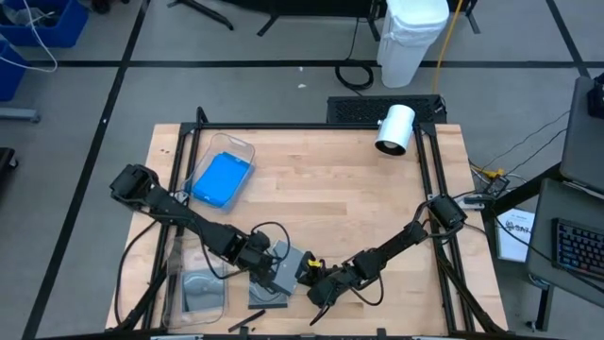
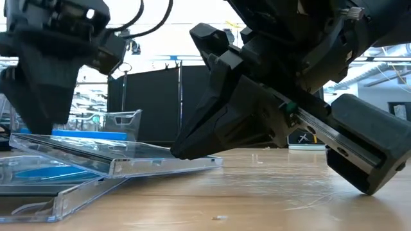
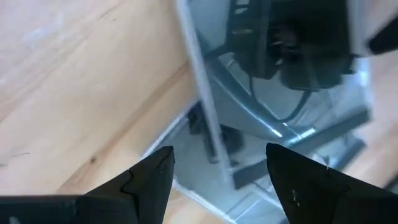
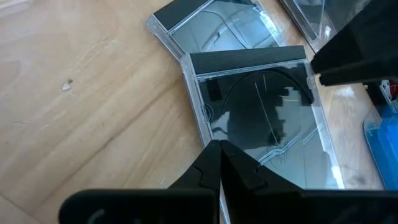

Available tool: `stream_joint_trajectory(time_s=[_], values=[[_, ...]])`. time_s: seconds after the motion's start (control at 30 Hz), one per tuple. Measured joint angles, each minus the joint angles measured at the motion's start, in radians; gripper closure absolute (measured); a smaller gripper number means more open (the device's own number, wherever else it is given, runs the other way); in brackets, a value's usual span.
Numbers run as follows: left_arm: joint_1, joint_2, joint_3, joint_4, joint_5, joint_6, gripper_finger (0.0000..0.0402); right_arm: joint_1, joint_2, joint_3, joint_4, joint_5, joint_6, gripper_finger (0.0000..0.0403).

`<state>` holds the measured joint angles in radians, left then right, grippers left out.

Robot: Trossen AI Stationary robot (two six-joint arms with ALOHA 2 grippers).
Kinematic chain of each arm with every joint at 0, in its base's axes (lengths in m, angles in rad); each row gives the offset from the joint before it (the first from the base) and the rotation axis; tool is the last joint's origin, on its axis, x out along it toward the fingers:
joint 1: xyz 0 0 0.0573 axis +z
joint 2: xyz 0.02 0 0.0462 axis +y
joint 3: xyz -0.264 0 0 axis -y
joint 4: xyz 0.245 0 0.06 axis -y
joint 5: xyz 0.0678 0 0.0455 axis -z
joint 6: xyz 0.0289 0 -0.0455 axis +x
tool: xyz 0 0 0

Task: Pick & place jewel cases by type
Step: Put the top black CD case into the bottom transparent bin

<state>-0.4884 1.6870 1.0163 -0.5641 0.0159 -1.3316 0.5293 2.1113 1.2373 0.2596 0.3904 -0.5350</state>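
Observation:
Two grey, clear jewel cases lie near the table's front middle. The upper one [image 1: 286, 267] [image 4: 261, 124] rests tilted, with one edge on the lower one [image 1: 267, 297] [image 2: 58, 199]. My left gripper [image 1: 269, 253] [image 3: 217, 180] is open and points steeply down over the upper case's left edge, one finger on either side of it; whether it touches, I cannot tell. My right gripper [image 1: 308, 279] [image 4: 219, 149] is shut, its tips on the same case's right side. Blue jewel cases [image 1: 222, 179] lie in a clear bin at the far left. My right gripper rests its shut fingertips [image 2: 178, 153] on the upper grey case's top face [image 4: 239, 140], close to the edge that faces the right arm. It comes slanting down from the table's right. The case lies tilted on the lower case, its right edge [image 2: 212, 162] just above the wood.
A second clear bin [image 1: 176, 283] at the near left corner holds a grey case. A white cylinder [image 1: 394, 129] stands at the table's far right. Bare wood lies across the table's middle and far side. A black frame edges the table.

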Motion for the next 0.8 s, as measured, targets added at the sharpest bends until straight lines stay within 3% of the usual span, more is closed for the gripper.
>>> stream_joint_trajectory(time_s=[0.1, 0.33, 0.57, 0.67, 0.8], values=[[0.004, 0.004, -0.023, 0.025, 0.003, -0.016, 0.0144, 0.000, 0.000, 0.000, 0.000, 0.000, 0.000, 0.0403], [0.010, 0.002, -0.142, 0.346, 0.065, -0.059, 0.0144, 0.000, 0.000, 0.000, 0.002, 0.000, 0.000, 0.0403], [0.010, 0.002, -0.189, 0.490, 0.071, -0.078, 0.0146, 0.000, -0.001, 0.001, 0.005, -0.001, 0.000, 0.0403], [0.010, 0.004, -0.191, 0.584, 0.073, -0.055, 0.0169, 0.000, -0.001, 0.001, 0.006, -0.001, 0.000, 0.0403], [0.010, 0.004, -0.190, 0.660, 0.083, -0.051, 0.0244, 0.002, -0.003, 0.002, 0.012, 0.000, 0.000, 0.0403]])
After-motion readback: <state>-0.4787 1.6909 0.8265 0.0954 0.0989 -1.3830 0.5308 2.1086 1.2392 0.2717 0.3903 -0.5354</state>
